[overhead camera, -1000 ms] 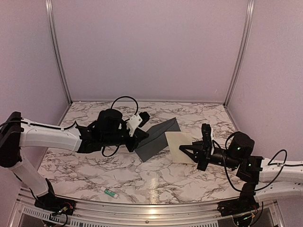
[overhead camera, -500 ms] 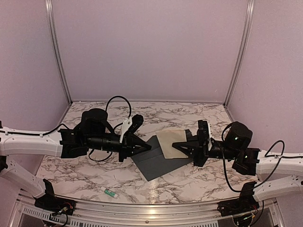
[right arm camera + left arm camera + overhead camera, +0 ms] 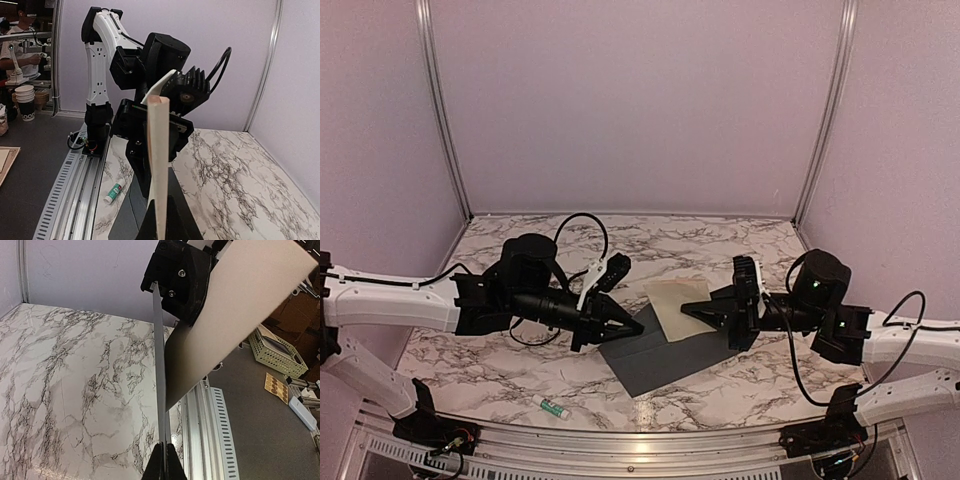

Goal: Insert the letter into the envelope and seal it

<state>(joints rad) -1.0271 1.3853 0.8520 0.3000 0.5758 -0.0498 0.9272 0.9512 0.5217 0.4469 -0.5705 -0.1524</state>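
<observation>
The dark grey envelope [image 3: 658,360] is at the table's middle, gripped at its left edge by my left gripper [image 3: 628,325], which is shut on it. In the left wrist view the envelope [image 3: 159,365] shows edge-on, rising from the closed jaws of the left gripper [image 3: 165,462]. My right gripper [image 3: 690,308] is shut on the cream letter [image 3: 675,303] and holds it over the envelope's far edge. In the right wrist view the letter [image 3: 159,150] stands edge-on in the right gripper [image 3: 161,215], with the envelope [image 3: 125,212] low on the left. The letter [image 3: 250,305] also shows in the left wrist view.
A small white-and-green tube [image 3: 551,406] lies near the table's front edge on the left; it also shows in the right wrist view [image 3: 114,191]. A metal rail [image 3: 640,440] runs along the front edge. Walls stand at the back and both sides.
My left gripper has moved toward the table's front edge. The envelope has come forward and lies flatter. The letter has moved left, over the envelope's far edge.
</observation>
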